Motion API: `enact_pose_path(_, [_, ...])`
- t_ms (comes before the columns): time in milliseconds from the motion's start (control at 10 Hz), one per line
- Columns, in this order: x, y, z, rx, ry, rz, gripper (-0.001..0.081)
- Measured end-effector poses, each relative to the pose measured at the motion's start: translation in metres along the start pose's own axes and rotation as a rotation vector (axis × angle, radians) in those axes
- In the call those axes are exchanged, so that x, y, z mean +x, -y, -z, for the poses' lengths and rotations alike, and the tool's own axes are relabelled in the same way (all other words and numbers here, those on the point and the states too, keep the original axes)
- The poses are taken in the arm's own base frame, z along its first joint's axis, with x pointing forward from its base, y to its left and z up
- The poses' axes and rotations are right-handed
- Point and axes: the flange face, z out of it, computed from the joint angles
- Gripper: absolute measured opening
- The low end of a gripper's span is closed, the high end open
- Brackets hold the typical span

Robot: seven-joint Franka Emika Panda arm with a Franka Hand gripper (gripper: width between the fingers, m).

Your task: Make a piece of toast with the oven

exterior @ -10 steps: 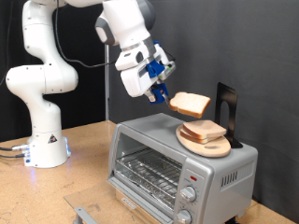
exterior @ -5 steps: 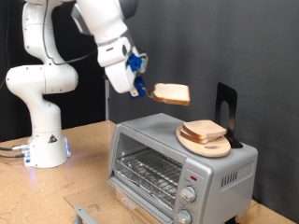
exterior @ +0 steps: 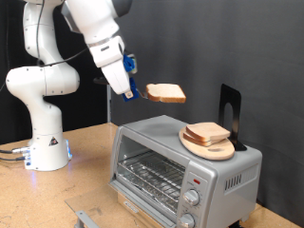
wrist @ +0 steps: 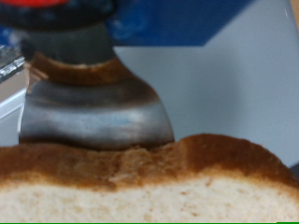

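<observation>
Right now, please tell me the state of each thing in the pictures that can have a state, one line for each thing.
gripper: holding the metal utensil that carries the piece of toast, raised above the oven.
piece of toast: held in the air, roughly flat, gripped by one edge.
oven: door open, wire rack visible inside.
other bread slice: lying on the round wooden plate.
round wooden plate: resting on the oven's top.

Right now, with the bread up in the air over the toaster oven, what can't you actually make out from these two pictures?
- Wrist view: the piece of toast fills the lower picture, hiding whatever lies beneath; its lower part is cut off by the edge.
- Exterior view: the claw fingertips are too small to tell apart where they meet the metal utensil.
- Exterior view: the oven front corner is cut off at the bottom edge.
- Exterior view: the second slice on the wooden plate hides most of the plate's top.
</observation>
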Motion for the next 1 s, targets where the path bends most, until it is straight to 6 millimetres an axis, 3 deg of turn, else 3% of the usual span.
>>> enact_pose_path(200, [-0.009, -0.031, 0.016, -0.006, -0.023, 0.122, 0.0438])
enact_pose_path(600, [-0.009, -0.091, 0.043, -0.036, -0.077, 0.07, 0.0437])
enact_pose_path(800, [-0.011, -0.117, 0.047, -0.058, -0.043, 0.047, 0.0437])
enact_pose_path(1000, [-0.013, -0.13, 0.046, -0.056, -0.016, 0.031, 0.0437])
